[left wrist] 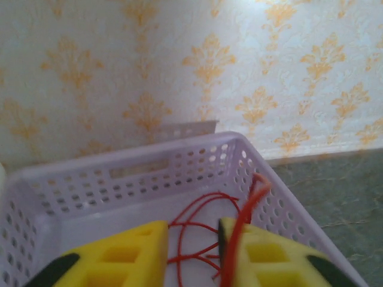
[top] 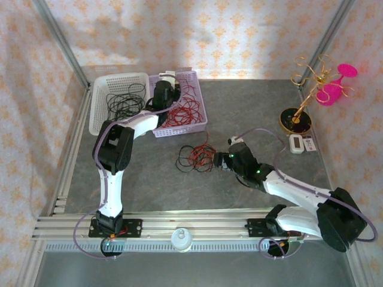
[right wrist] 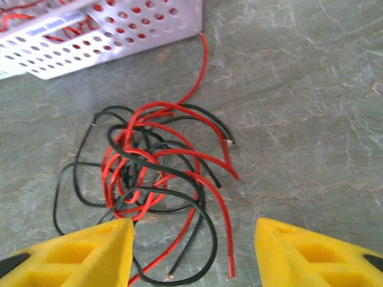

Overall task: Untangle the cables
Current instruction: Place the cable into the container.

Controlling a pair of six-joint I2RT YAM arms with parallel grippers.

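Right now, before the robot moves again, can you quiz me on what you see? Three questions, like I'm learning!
1. True or false: the white basket holds only red wires.
2. Pick one: which colours are in the tangled pile lying on the table? A) red only B) black only C) red and black
3. Fill the gap: the left gripper hovers over the ____ basket.

Key
1. False: it holds black cables.
2. C.
3. Lilac: it is the lilac basket, with red strands inside.
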